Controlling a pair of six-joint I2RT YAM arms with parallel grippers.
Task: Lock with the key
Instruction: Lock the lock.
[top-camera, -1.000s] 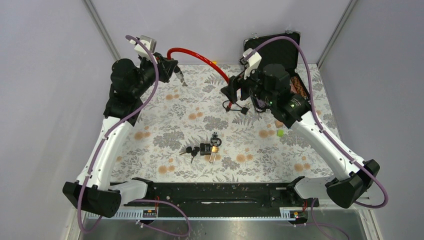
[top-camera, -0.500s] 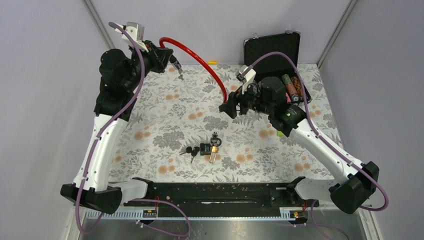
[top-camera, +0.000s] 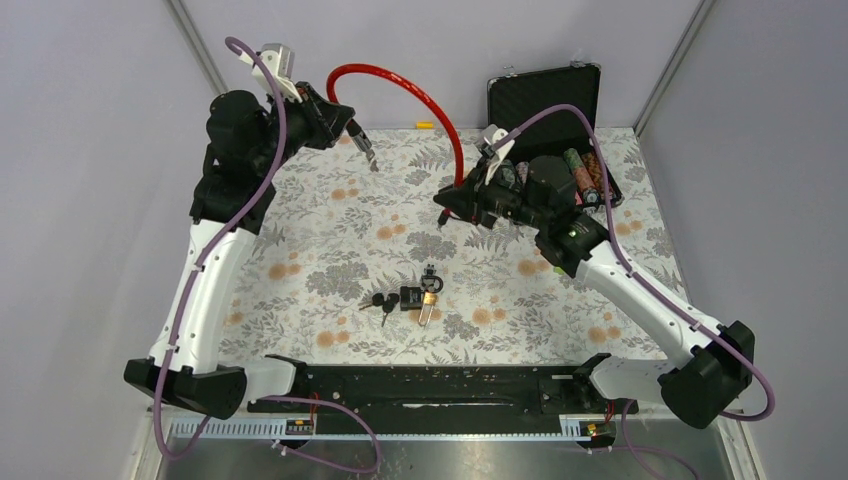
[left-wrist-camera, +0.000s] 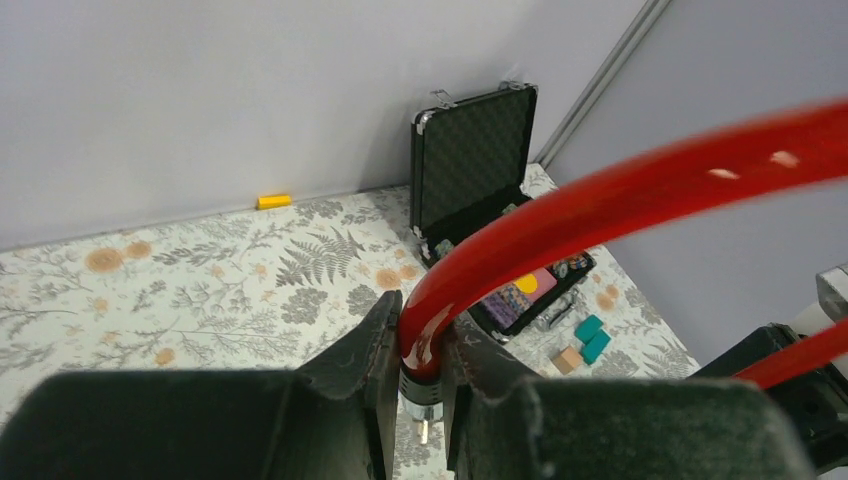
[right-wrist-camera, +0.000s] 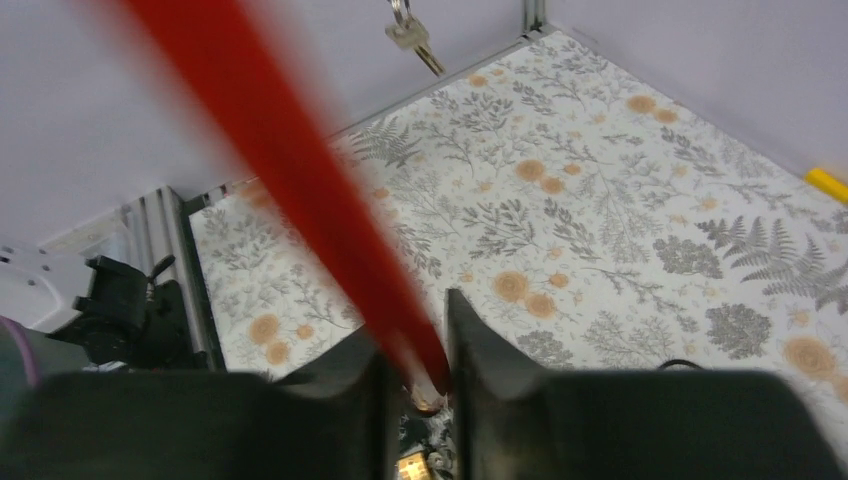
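A red cable lock arcs through the air between my two grippers. My left gripper is shut on one end, and a black collar and a metal tip stick out below the fingers. My right gripper is shut on the other end of the cable, high over the cloth. A key on a ring hangs at the top of the right wrist view. On the middle of the table lie a black padlock, black-headed keys and a brass padlock.
An open black case with several items stands at the back right. A small yellow piece lies against the back wall. Teal blocks and a wooden cube lie near the case.
My right gripper went from wide open to shut on the cable's end and moved left and lower. The left arm shifted slightly, and the cable's arc now stands higher.
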